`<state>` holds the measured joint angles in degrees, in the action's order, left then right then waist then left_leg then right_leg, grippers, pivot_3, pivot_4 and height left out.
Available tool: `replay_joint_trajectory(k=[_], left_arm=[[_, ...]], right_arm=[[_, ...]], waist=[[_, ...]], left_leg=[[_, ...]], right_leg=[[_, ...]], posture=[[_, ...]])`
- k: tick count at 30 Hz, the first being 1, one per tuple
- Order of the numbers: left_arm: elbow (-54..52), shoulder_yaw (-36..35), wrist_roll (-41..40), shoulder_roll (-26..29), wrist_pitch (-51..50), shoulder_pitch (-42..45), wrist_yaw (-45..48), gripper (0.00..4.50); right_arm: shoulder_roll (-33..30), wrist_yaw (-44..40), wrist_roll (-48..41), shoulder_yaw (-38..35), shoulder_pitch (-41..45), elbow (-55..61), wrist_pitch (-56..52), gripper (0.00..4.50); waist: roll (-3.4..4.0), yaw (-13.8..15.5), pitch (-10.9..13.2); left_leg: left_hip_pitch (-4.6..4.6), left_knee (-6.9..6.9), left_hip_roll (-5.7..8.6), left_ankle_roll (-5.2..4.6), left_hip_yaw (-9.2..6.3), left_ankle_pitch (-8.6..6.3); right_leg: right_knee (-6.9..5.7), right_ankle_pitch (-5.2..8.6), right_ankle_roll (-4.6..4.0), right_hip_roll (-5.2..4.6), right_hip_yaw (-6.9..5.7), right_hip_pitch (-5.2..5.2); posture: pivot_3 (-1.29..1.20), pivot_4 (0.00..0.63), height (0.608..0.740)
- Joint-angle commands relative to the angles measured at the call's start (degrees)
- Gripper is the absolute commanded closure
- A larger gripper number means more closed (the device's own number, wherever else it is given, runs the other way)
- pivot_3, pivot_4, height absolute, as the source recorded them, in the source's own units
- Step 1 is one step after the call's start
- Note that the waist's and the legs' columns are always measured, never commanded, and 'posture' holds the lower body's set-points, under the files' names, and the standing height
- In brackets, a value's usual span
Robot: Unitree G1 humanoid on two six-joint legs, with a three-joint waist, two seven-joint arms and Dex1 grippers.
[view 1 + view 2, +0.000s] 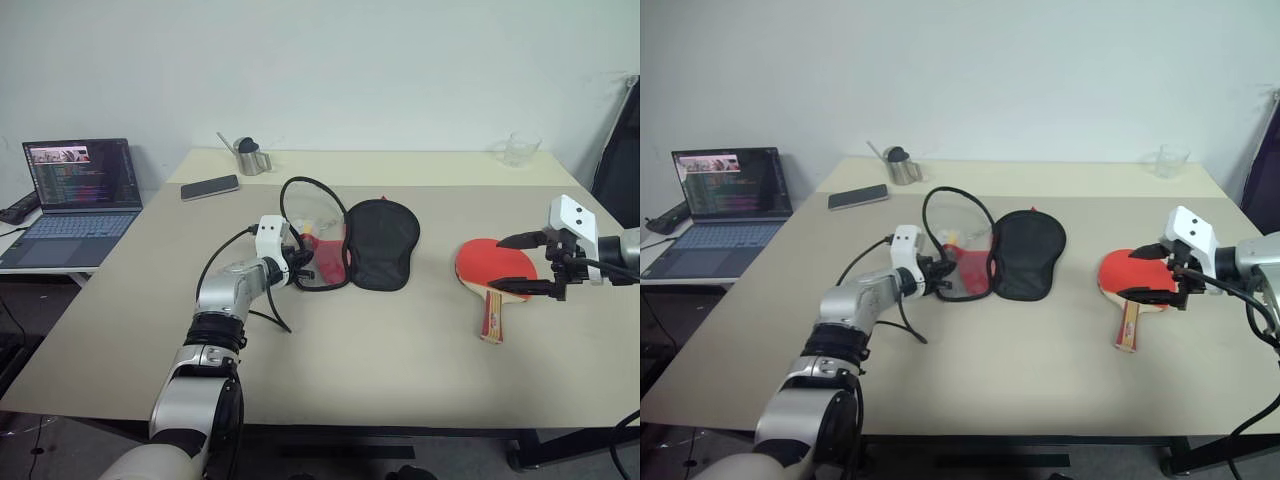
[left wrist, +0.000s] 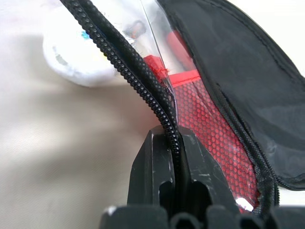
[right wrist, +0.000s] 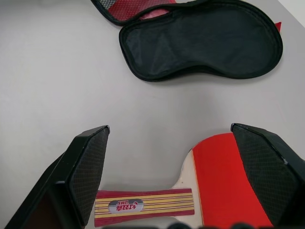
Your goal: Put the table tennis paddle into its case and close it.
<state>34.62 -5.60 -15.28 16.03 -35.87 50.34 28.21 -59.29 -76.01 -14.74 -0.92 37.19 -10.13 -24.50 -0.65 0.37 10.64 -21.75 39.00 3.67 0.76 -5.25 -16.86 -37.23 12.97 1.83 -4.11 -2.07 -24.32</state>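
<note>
The case (image 1: 382, 243) lies unzipped in the middle of the table, its black-lined half flat. Its other half, red mesh with a clear window (image 1: 322, 252), stands lifted on edge. My left gripper (image 1: 298, 264) is shut on that half's black zipper rim (image 2: 143, 90), seen close up in the left wrist view, with a white fluffy charm (image 2: 78, 62) behind it. The table tennis paddle (image 1: 492, 268) lies red face up to the right, handle (image 3: 143, 206) toward the table's front edge. My right gripper (image 3: 170, 126) hovers open above the paddle, one finger to each side, touching nothing.
A laptop (image 1: 75, 200) sits open on a side desk at the left. A phone (image 1: 210, 187), a metal jug (image 1: 250, 157) and a glass cup (image 1: 520, 150) stand along the far part of the table. A black cable (image 1: 262, 310) loops beside my left forearm.
</note>
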Motion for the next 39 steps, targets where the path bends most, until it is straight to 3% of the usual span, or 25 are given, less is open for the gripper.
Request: replay_joint_trajectory(k=[1, 7, 11, 15, 18, 22, 26, 29, 34, 39], left_arm=[[-2.9, -0.4, -0.2, 0.0, 0.1, 0.4, -0.4, 3.76], [-4.8, 2.4, 3.2, 2.3, 1.8, -0.5, -0.9, 1.58], [-11.3, 4.8, 4.4, 7.0, 0.9, -3.7, 3.5, 1.58], [-26.1, 6.8, 1.6, 19.7, -0.5, -12.2, 18.1, 1.58], [-33.8, 1.9, -2.5, 31.5, 1.4, -20.1, 28.4, 1.58], [-39.7, -4.1, -9.3, 38.2, 3.8, -26.3, 38.1, 1.58], [-41.4, -4.0, -13.6, 35.6, 3.4, -23.2, 39.0, 1.58], [-44.4, -0.7, -17.6, 31.4, 0.9, -20.5, 40.2, 1.58], [-40.6, 4.6, -13.1, 28.8, 3.3, -17.2, 39.1, 1.58], [-38.0, 5.5, -12.1, 28.5, 4.4, -15.5, 40.0, 1.58]], right_arm=[[-0.1, 0.1, -0.7, -0.9, 1.3, 1.5, 0.5, 0.0], [0.4, 0.3, -0.4, -0.6, 1.1, 1.6, 0.3, 0.0], [0.2, 2.5, 0.7, -0.6, 0.0, 2.3, -1.2, 0.0], [1.3, 12.0, 4.3, -0.9, -0.4, 2.7, -6.2, 0.0], [2.9, 20.5, 5.2, -1.7, 0.7, 6.7, -19.2, 0.0], [3.0, 27.1, 6.1, -1.1, -1.3, 13.6, -35.4, 0.0], [8.8, 35.1, 5.0, -5.3, -0.7, 19.4, -54.2, 0.0], [17.7, 42.5, 6.9, -11.0, 0.8, 23.9, -65.2, 0.0], [33.3, 59.4, 16.2, -18.9, 0.8, 31.8, -68.0, 0.0], [45.7, 67.7, 20.0, -21.3, -2.1, 37.7, -68.0, 0.0]], waist=[[0.0, 0.0, 0.0], [0.0, 0.0, 0.0], [0.0, -0.3, 0.0], [0.0, -0.8, 0.0], [0.02, -1.0, 0.0], [0.04, -0.4, 0.0], [0.01, 1.0, -0.1], [-0.03, 1.0, -0.1], [-0.02, 0.3, -0.1], [-0.05, -0.6, -0.2]], left_leg=[[0.0, 0.0, 0.0, 0.0, 0.0, 0.0], [0.01, 0.0, 0.0, 0.0, 0.01, 0.0], [0.01, -0.01, -0.01, 0.0, 0.01, 0.0], [0.0, -0.05, -0.07, 0.01, 0.07, 0.0], [0.0, -0.1, -0.1, 0.01, 0.14, 0.0], [-0.03, -0.08, -0.12, 0.0, 0.12, -0.01], [-0.04, -0.02, -0.1, -0.04, -0.11, -0.02], [-0.05, 0.0, -0.06, -0.06, -0.14, -0.02], [-0.02, -0.05, -0.08, -0.04, -0.04, -0.01], [-0.02, -0.08, -0.1, -0.04, 0.21, -0.01]], right_leg=[[0.0, 0.0, 0.0, 0.0, 0.0, 0.0], [-0.01, 0.0, 0.0, 0.0, 0.0, 0.0], [-0.01, 0.0, 0.0, 0.0, 0.02, -0.01], [-0.03, 0.0, -0.01, 0.02, 0.12, -0.08], [-0.04, -0.02, -0.07, 0.03, 0.21, -0.16], [0.01, -0.04, -0.13, 0.03, 0.19, -0.15], [0.16, -0.04, -0.13, 0.03, -0.02, 0.04], [0.13, -0.04, -0.12, 0.03, -0.05, 0.09], [-0.03, -0.05, -0.11, 0.08, 0.06, -0.03], [-0.28, -0.04, -0.13, 0.12, 0.27, -0.29]], posture=[[0.0, 0.15, 0.74], [0.0, 0.15, 0.74], [0.0, 0.15, 0.74], [0.0, 0.15, 0.74], [0.0, 0.15, 0.74], [0.0, 0.15, 0.74], [0.0, 0.15, 0.74], [0.0, 0.15, 0.74], [0.0, 0.15, 0.74], [0.0, 0.15, 0.74]])
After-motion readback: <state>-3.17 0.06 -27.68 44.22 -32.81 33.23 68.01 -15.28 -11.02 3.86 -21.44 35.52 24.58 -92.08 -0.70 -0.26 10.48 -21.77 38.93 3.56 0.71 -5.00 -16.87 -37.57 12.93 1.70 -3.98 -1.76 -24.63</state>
